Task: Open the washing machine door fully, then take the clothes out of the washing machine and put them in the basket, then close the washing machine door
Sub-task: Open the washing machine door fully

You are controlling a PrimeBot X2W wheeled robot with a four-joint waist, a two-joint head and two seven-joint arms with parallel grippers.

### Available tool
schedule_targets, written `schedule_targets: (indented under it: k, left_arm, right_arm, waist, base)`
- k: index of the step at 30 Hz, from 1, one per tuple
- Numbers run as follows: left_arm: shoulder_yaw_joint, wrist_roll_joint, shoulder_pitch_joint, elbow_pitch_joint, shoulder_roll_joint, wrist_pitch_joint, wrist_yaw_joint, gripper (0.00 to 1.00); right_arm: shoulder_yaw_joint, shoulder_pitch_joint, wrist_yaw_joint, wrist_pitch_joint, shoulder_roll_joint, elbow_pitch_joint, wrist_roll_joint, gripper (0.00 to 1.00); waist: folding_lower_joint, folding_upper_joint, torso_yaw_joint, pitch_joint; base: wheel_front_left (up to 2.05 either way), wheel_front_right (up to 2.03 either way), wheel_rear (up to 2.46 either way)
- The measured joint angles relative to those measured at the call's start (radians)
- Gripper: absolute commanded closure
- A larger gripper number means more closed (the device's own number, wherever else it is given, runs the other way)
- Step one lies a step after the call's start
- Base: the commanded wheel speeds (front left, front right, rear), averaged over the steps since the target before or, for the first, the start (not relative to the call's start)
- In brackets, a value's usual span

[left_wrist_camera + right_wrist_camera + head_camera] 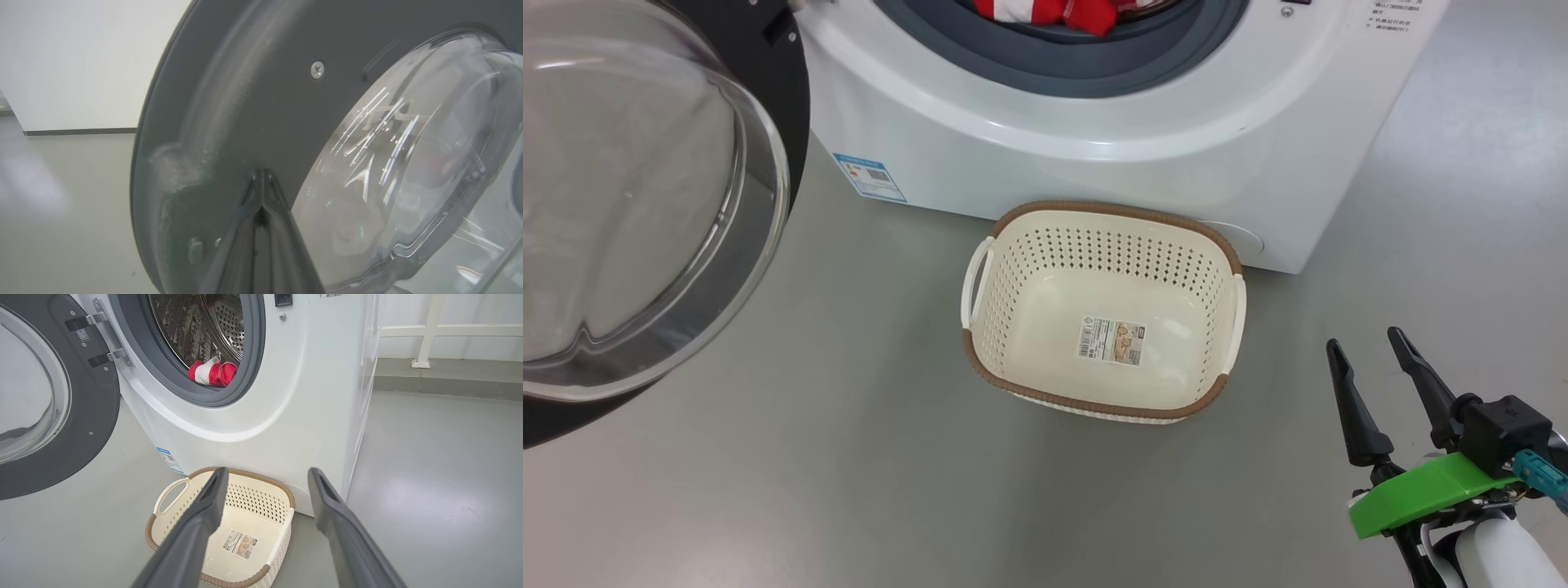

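Though empty, one basket (1021,278) (one door (637,204))

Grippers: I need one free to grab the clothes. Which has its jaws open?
The right gripper: its jaws stand wide apart, right of the basket. The left gripper has its jaws shut, pointing at the washing machine door.

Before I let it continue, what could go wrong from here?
The shut left tool sits at the glossy black-rimmed round glass door; pushing there could slip, so the door may swing back. The red-and-white fabric clothes lie at the grey rubber seal and might snag. The small cream perforated plastic basket is easy to miss.
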Motion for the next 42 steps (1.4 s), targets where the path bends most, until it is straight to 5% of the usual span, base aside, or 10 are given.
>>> schedule_targets:
  k: [35,36,40,42]
  left_arm:
    - [-0.187,-0.071,0.25,-0.252,-0.105,0.0,0.0,1.0]
    - [-0.189,-0.071,0.26,-0.262,-0.11,0.0,0.0,0.95]
    - [-0.211,-0.073,0.299,-0.301,-0.128,0.0,0.0,0.51]
    - [-0.233,-0.085,0.319,-0.322,-0.132,0.0,0.0,0.2]
  right_arm:
    - [0.015,0.009,0.0,0.0,0.023,0.01,0.011,0.0]
    - [0.014,0.009,0.0,0.0,0.024,0.01,0.011,0.0]
    - [0.014,0.013,0.0,0.0,0.027,0.009,0.011,0.0]
    - [0.014,0.022,0.0,0.0,0.027,0.008,0.012,0.0]
  waist:
    - [0.0,0.0,-0.004,-0.144]
    - [0.0001,0.0,-0.006,-0.148]
    - [0.0,0.0,-0.018,-0.159]
    - [0.0,0.0,-0.025,-0.164]
  base:
    - [0.0,0.0,0.0]
    - [0.0,0.0,0.0]
    - [0.0,0.0,0.0]
    - [0.0,0.0,0.0]
